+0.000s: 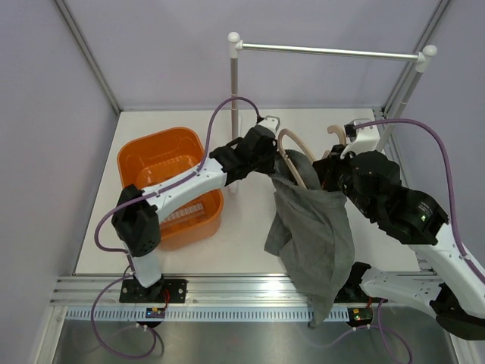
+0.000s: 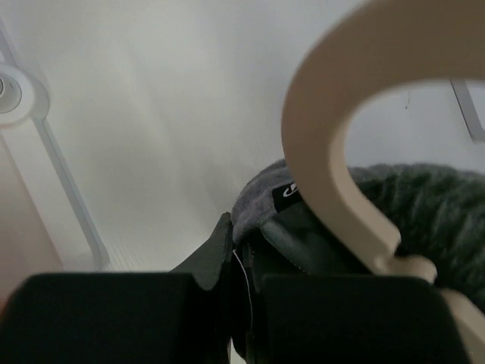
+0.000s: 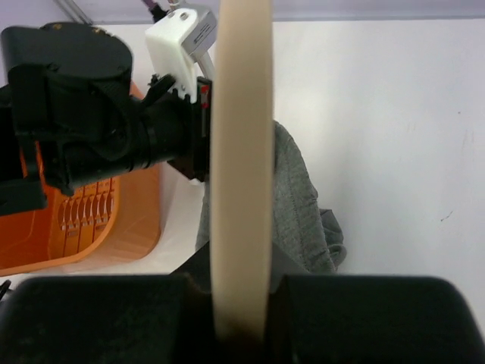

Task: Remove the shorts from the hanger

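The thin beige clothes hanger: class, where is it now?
In the top view the hanger is right of centre, between the left gripper and the right gripper, with dark grey fabric shorts draped from it.

Bare bench (image 1: 242,227) lies open between the orange basket (image 1: 163,155) and the hanging shorts (image 1: 314,227). The rail post (image 1: 234,91) stands behind that gap; its crossbar (image 1: 326,51) spans the back.

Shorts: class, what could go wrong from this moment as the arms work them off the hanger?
1. The left fingers pinch only a small fold of the shorts; it may slip free.
2. The shorts appear to hang past the table's near edge and could slide off once released.
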Motion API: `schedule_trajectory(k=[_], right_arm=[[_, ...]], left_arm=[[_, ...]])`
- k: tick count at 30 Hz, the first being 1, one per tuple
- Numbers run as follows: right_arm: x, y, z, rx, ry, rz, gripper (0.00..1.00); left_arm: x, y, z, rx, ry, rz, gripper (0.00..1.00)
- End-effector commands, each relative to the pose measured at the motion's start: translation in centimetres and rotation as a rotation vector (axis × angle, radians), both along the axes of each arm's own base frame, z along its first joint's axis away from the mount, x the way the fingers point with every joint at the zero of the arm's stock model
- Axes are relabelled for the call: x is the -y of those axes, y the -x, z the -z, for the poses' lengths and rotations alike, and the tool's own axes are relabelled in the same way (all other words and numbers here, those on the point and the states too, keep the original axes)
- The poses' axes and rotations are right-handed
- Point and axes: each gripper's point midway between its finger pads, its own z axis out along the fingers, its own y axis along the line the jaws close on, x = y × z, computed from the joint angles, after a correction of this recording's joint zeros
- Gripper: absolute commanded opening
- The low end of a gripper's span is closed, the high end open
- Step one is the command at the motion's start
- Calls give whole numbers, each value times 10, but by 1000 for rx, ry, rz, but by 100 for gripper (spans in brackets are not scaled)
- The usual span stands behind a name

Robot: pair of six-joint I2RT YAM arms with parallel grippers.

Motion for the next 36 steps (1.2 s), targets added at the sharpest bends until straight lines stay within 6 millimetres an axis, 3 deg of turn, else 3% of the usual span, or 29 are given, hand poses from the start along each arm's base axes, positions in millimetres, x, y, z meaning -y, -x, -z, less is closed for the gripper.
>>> schedule_trajectory(k=[1, 6, 8, 10, 11, 12, 13, 15, 17, 23, 26, 27, 29, 30, 31, 33, 34, 36], right_arm=[[10, -5, -54, 144, -111, 64, 0], [11, -33, -64, 200, -53, 184, 0], [11, -44, -75, 231, -47, 227, 0], [4, -56, -79, 244, -20, 247, 0], [-3, -66, -77, 242, -6, 255, 0], [-4, -71, -78, 244, 2, 268, 0], [-4, -76, -85, 254, -8, 278, 0], [-13, -90, -82, 243, 5, 278, 0], [-12, -105, -85, 238, 5, 292, 0], [8, -130, -96, 231, 15, 349, 0], [19, -129, -103, 238, 19, 374, 0], [22, -127, -105, 240, 19, 378, 0], [26, -125, -105, 236, 25, 379, 0], [29, -124, -104, 233, 35, 382, 0], [30, -124, -101, 225, 45, 384, 0], [32, -120, -101, 219, 49, 379, 0], [33, -118, -98, 210, 53, 379, 0], [36, -112, -100, 215, 34, 371, 0]], left_arm=[[2, 17, -61, 145, 91, 53, 0], [18, 82, -103, 238, 174, 295, 0], [23, 119, -120, 287, 192, 442, 0], [37, 176, -131, 311, 214, 664, 0], [31, 197, -142, 371, 192, 747, 0], [36, 234, -145, 383, 200, 866, 0], [32, 251, -146, 383, 187, 918, 0], [23, 277, -162, 419, 212, 1002, 0], [9, 289, -176, 434, 241, 1016, 0], [-22, 269, -213, 561, 233, 872, 0], [-43, 229, -244, 668, 172, 644, 0], [-57, 208, -261, 715, 139, 503, 0], [-71, 191, -285, 785, 112, 415, 0], [-86, 172, -299, 813, 89, 305, 0], [-97, 164, -328, 856, 121, 241, 0], [-127, 142, -362, 921, 123, 100, 0], [-145, 141, -395, 973, 182, 39, 0], [-169, 135, -424, 1043, 177, -46, 0]])
